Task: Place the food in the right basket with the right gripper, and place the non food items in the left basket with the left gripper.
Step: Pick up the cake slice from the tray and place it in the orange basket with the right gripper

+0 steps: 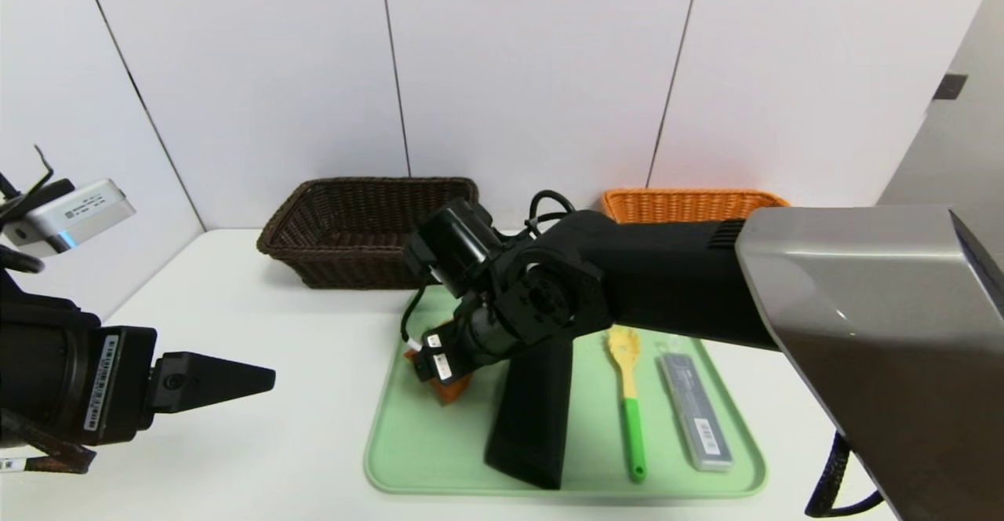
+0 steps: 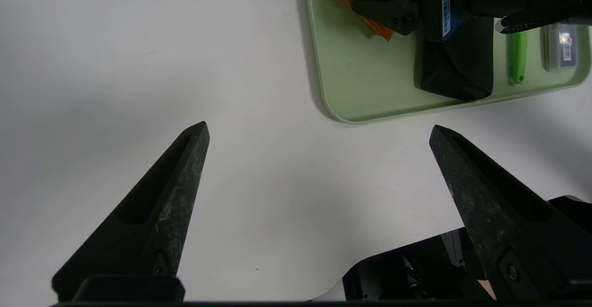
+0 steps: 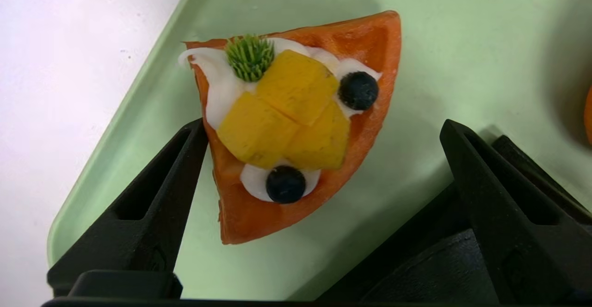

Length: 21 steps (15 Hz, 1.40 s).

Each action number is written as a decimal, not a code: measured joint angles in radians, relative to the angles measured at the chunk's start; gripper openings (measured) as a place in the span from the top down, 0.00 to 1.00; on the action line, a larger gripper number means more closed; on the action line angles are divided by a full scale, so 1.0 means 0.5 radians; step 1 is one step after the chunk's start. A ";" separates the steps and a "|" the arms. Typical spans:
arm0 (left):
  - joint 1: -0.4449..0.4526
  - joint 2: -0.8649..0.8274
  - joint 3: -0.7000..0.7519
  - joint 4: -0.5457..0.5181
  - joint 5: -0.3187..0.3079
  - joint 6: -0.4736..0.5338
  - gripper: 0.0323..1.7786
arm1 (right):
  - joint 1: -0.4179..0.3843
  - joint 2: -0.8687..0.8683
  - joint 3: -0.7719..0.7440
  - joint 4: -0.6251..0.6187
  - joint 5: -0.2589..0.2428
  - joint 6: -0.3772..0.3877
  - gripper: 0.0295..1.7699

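Observation:
A triangular orange waffle slice (image 3: 296, 126) topped with cream, yellow fruit cubes and blueberries lies at the left end of the green tray (image 1: 423, 442). My right gripper (image 3: 323, 126) hangs open just over it. One fingertip stands beside the slice's edge and the other is well clear on the far side. In the head view the slice (image 1: 453, 389) is mostly hidden under that gripper (image 1: 435, 364). A yellow and green spatula (image 1: 627, 395) and a grey flat case (image 1: 694, 411) lie on the tray's right half. My left gripper (image 2: 319, 129) is open over bare table, left of the tray.
The dark brown basket (image 1: 369, 227) stands at the back left and the orange basket (image 1: 690, 203) at the back right, against the wall. A black wedge-shaped object (image 1: 529, 419) lies in the middle of the tray, close to my right gripper. The table's front edge is near.

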 joint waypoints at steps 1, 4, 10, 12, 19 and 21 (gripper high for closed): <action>0.000 0.005 0.004 0.001 0.000 0.000 0.05 | -0.001 0.009 0.000 -0.044 0.003 0.001 0.03; 0.000 0.018 0.015 -0.001 0.000 -0.001 0.05 | -0.003 0.029 -0.001 -0.092 0.012 0.003 0.03; 0.000 0.028 0.047 -0.002 0.000 -0.003 0.05 | -0.004 0.067 -0.001 -0.097 0.018 0.011 0.03; 0.001 0.030 0.049 -0.002 0.000 -0.003 0.05 | -0.003 0.078 -0.001 -0.099 0.014 0.009 0.13; 0.001 0.030 0.064 -0.007 0.001 -0.003 0.05 | -0.002 0.078 -0.001 -0.086 0.027 0.030 0.47; 0.001 0.028 0.076 -0.031 0.000 -0.004 0.05 | -0.001 0.041 0.001 -0.074 0.034 0.046 0.49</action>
